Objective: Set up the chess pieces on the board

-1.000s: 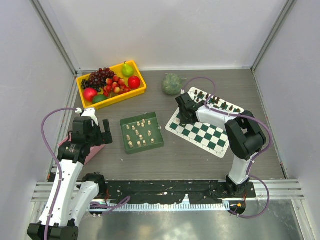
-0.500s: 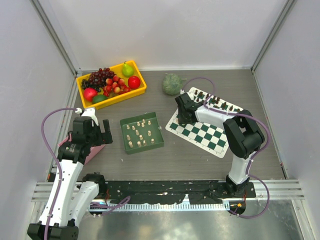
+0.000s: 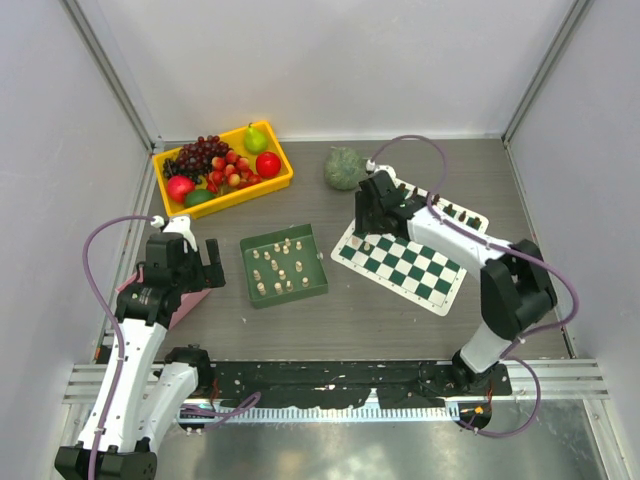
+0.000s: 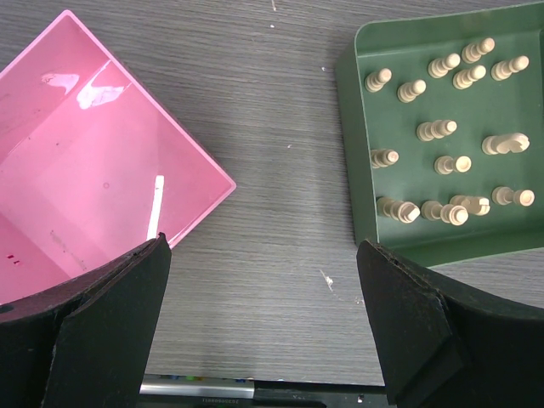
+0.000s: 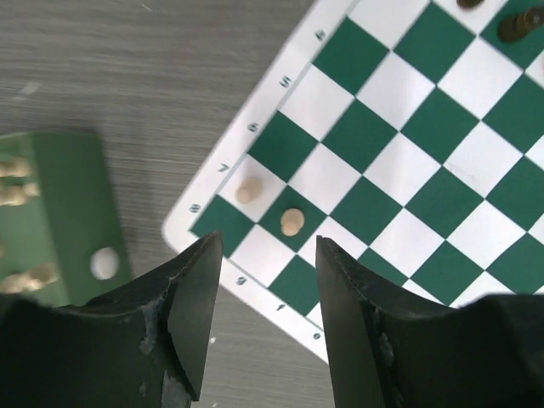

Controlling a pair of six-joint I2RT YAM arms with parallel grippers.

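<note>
The board [image 5: 399, 170] border reads 8, 7, 6, 5. Left gripper [image 4: 262, 255]: wide, empty, over grey wood-grain table [image 3: 300, 330]; right gripper: half open, empty, over the board.

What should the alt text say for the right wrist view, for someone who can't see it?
Two cream chess pieces stand side by side near a corner of the green-and-white board, framed by the right arm's open, empty fingers. A green tray with more cream pieces sits at left; dark pieces show top right.

Two cream pieces [image 5: 291, 222] upright on board [image 5: 399, 161]
</note>
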